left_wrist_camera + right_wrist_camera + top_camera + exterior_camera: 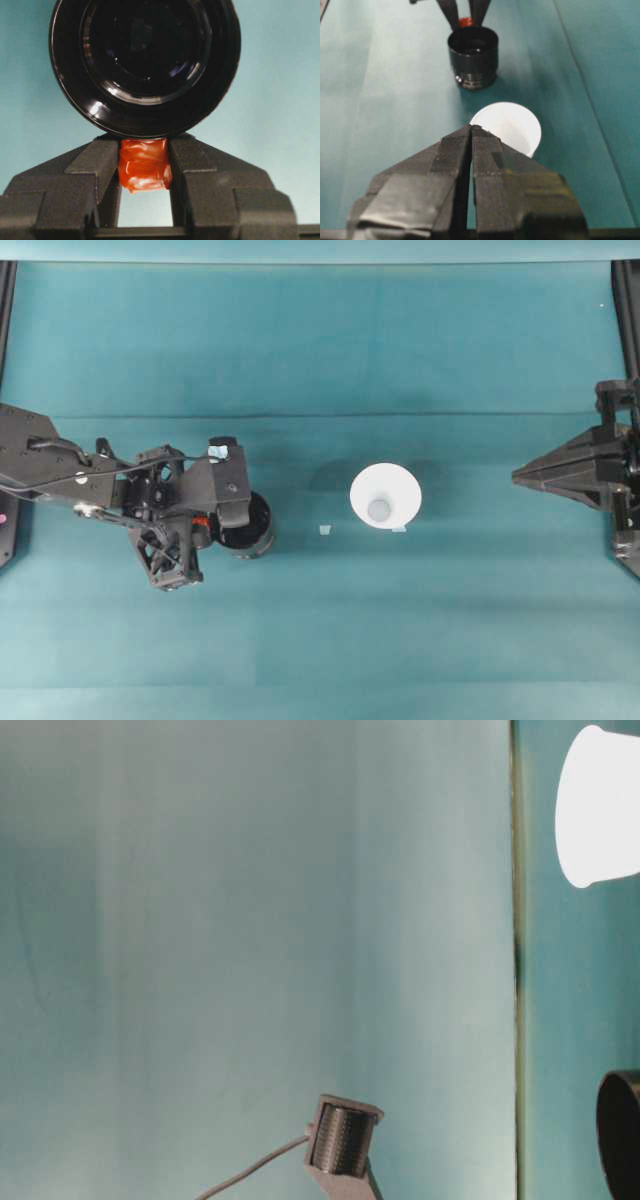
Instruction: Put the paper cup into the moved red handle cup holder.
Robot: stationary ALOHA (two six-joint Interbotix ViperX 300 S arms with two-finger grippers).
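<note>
- The left gripper [145,165] has its two fingers closed on the red handle [145,164] of the one cup holder [145,65]; the black holder sits just past the fingertips, mouth open and empty.
- In the overhead view the left gripper [215,525] covers part of the cup holder [252,530], which stands on the teal table [320,640].
- One paper cup [385,497] stands upright beyond the holder from the left gripper, apart from it, with bare cloth between them.
- The right gripper [520,477] has its fingers pressed together with nothing between them; it points toward the paper cup and is well apart from it.
- From the right wrist view the right gripper [471,129] has the paper cup [512,125] just ahead of and below its tips, and the cup holder [473,56] farther ahead in the same line, with the left gripper's fingers [451,12] behind it.
- Two small pale tape marks lie on the table: one [324,530] between holder and cup, one [399,530] touching the cup's edge.
- Nothing stands between the right gripper and the cup.
</note>
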